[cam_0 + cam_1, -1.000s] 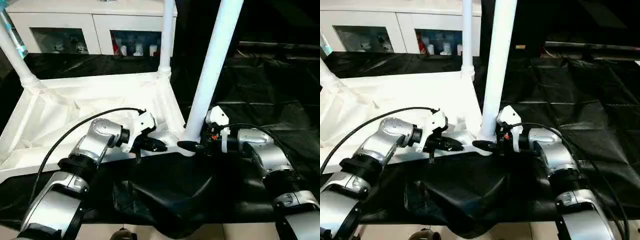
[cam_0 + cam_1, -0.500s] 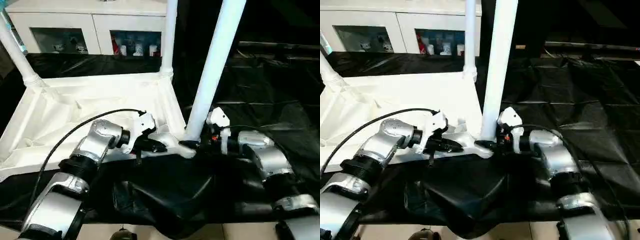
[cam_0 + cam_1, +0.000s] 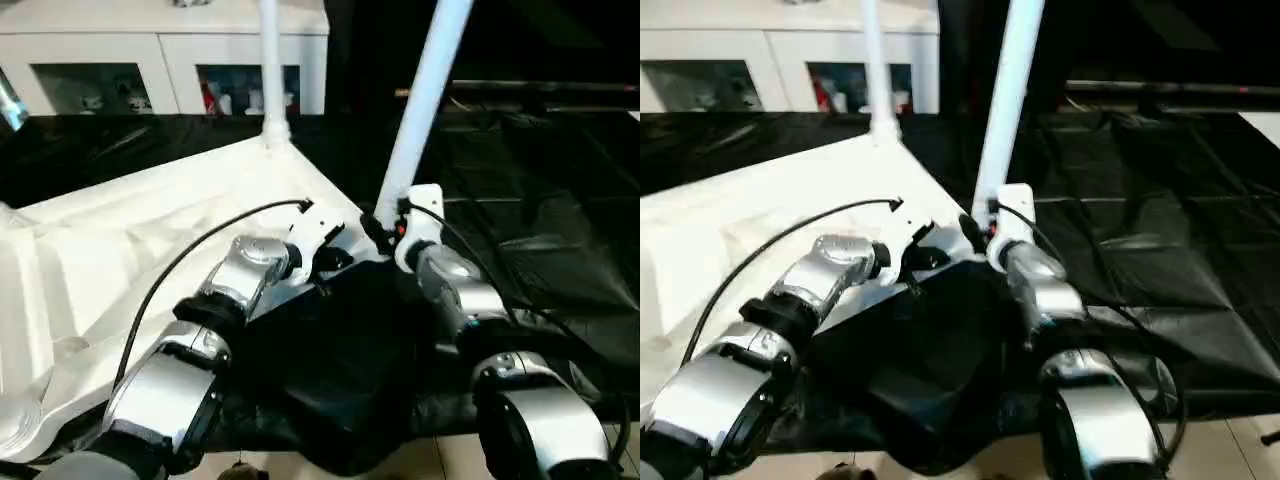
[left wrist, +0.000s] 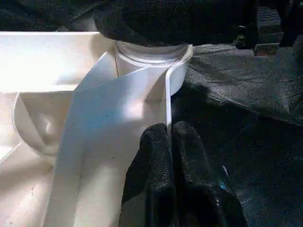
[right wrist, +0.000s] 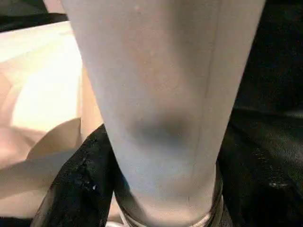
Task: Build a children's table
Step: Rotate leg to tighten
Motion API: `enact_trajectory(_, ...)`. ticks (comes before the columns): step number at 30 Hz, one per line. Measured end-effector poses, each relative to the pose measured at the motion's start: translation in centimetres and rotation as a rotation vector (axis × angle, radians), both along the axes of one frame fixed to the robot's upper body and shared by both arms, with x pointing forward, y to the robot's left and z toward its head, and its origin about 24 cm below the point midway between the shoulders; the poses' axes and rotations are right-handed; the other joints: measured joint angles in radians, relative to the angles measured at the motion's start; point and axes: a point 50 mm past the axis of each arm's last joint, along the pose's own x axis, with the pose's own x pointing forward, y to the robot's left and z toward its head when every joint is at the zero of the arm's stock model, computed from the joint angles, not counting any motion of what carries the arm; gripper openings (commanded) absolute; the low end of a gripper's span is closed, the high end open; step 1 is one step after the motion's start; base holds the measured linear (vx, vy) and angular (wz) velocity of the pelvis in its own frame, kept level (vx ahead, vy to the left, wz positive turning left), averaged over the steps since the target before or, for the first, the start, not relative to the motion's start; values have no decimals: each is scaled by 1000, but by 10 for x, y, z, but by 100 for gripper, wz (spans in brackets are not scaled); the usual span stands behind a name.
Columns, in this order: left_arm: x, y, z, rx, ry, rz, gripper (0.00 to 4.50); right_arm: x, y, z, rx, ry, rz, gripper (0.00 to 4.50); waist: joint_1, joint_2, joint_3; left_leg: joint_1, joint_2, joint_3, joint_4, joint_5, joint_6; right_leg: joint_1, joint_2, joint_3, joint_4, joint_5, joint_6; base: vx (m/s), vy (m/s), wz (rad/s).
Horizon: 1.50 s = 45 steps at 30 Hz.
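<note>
The white tabletop [image 3: 130, 250] lies upside down on black cloth, ribbed underside up. One white leg [image 3: 268, 60] stands in its far corner socket. A second leg [image 3: 425, 90] rises, tilted, from the corner closest to my grippers. My left gripper [image 3: 335, 258] is shut on the tabletop's thin raised rim [image 4: 166, 94] just beside that round socket [image 4: 151, 54]. Its two black fingers [image 4: 156, 165] press together around the rim. My right gripper [image 3: 378, 228] is shut on the base of the tilted leg [image 5: 161, 94], with a black finger [image 5: 78, 184] against its side.
A white cabinet with glass doors [image 3: 160, 60] stands behind the work. Black cloth [image 3: 540, 200] covers the surface to the right and bunches into a thick fold [image 3: 340, 380] under my forearms. The surface's front edge [image 3: 430, 455] runs just below.
The view has shifted. Both arms have stretched forward, and the gripped corner with its leg has swung away from me, turning the tabletop. Both grips have held.
</note>
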Motion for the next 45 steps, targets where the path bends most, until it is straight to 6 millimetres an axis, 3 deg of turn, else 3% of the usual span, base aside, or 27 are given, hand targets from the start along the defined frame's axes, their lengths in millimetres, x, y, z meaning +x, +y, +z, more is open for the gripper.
enact_trajectory(8, 0, 17, 1, 12, -18, -43, 0, -5, -3, 0, -58, -38, 194, 349, -6, 0, 0, 0, 0, 0, 0, 0, 0, 0, 0, 0, 0, 0, 0, 0, 0, 0)
enact_trajectory(18, -20, 38, -2, -24, 12, -281, 0, -34, -38, 4, -170, -64, 623, 349, 28, 1, 0, -2, 1, 1, 0, 0, 1, -1, 0, 0, -2, 0, 0, 0, 0, 0)
enact_trajectory(25, -29, 45, -2, -23, 42, -392, 0, -45, -40, 7, -171, -38, 775, 349, 41, 1, 0, -2, 0, 1, 1, 1, 1, 0, -1, 0, 0, 0, 0, 0, 0, 0)
enact_trajectory(26, -30, 46, -2, -23, 45, -402, 0, -45, -39, 8, -162, -34, 788, 326, 42, 1, 0, -2, 1, 1, 1, 1, 1, 0, -1, 0, 0, 0, 0, 0, 0, 0)
enact_trajectory(32, -33, 49, -1, -21, 51, -428, 0, -48, -41, 10, -164, -17, 823, 275, 44, 1, 0, -2, 0, 1, 1, 1, 1, 0, -1, 0, -1, 0, 0, 0, 0, 0)
enact_trajectory(39, -35, 48, -1, -23, 59, -431, 0, -51, -41, 9, -163, -17, 826, 263, 44, 1, 0, -2, 0, 1, 1, 1, 1, 0, -1, 0, -1, 0, 0, 0, 0, 0)
enact_trajectory(45, -23, 36, -4, -12, 38, -273, 0, -38, -34, -2, -142, -21, 569, 262, 32, 0, 0, 0, 0, 1, 2, 1, 1, 1, -1, 0, 0, 1, 0, 0, 0, 0)
